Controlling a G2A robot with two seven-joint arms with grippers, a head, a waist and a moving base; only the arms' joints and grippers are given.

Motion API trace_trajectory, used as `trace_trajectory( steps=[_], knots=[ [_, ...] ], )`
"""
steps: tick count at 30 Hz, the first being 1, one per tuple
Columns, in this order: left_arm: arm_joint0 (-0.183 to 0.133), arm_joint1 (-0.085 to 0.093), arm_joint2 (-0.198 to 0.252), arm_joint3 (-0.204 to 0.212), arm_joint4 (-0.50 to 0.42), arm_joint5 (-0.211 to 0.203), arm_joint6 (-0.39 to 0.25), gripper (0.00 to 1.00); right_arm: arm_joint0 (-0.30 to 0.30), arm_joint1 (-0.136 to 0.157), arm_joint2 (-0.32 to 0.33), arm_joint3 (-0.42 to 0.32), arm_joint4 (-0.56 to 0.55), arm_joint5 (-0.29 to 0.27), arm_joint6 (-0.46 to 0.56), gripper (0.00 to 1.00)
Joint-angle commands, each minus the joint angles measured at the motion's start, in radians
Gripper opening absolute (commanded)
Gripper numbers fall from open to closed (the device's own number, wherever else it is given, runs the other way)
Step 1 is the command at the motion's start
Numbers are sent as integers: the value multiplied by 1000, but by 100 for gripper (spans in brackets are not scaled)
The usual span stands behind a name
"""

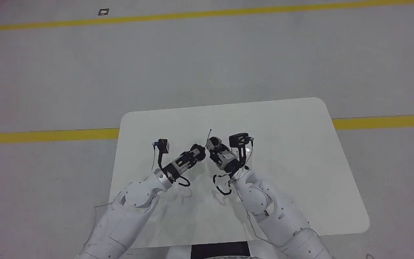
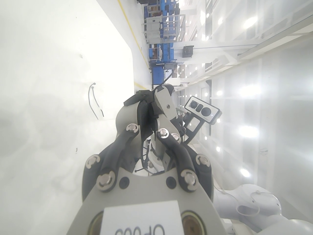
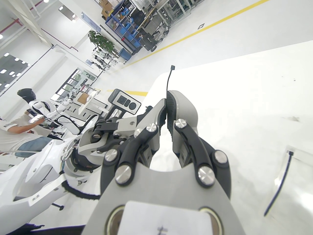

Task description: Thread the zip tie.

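A white table (image 1: 291, 129) with rounded corners is set on a pale grey floor (image 1: 207, 65) crossed by yellow lines (image 1: 194, 14), while racks stocked with blue bins (image 3: 117, 13) and a leafy plant (image 3: 101, 41) are ranged along the far side, and the hall is lit by rows of ceiling lamps (image 2: 249, 21).
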Motion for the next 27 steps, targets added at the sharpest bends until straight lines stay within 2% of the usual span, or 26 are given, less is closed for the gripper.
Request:
trace_trajectory(
  steps=[1, 19, 20, 21, 22, 27],
  knots=[
    [0, 0, -1, -1, 0, 0, 1, 0, 0, 0, 0, -1, -3, 0, 2, 0],
    [-1, 0, -6, -10, 1, 0, 1, 0, -3, 2, -1, -6, -22, -9, 12, 0],
    [-1, 0, -6, -11, 1, 0, 1, 0, -4, 3, 0, -8, -21, -7, 11, 17],
    [-1, 0, -6, -11, 2, 0, 2, 0, -6, 3, 1, -11, -21, -5, 12, 46],
    [0, 0, -6, -12, 2, 0, 2, 0, -7, 3, 3, -13, -22, -4, 11, 100],
    [1, -1, -5, -14, 3, 0, 7, 0, -16, 5, 13, -27, -26, -2, 3, 100]
  ],
)
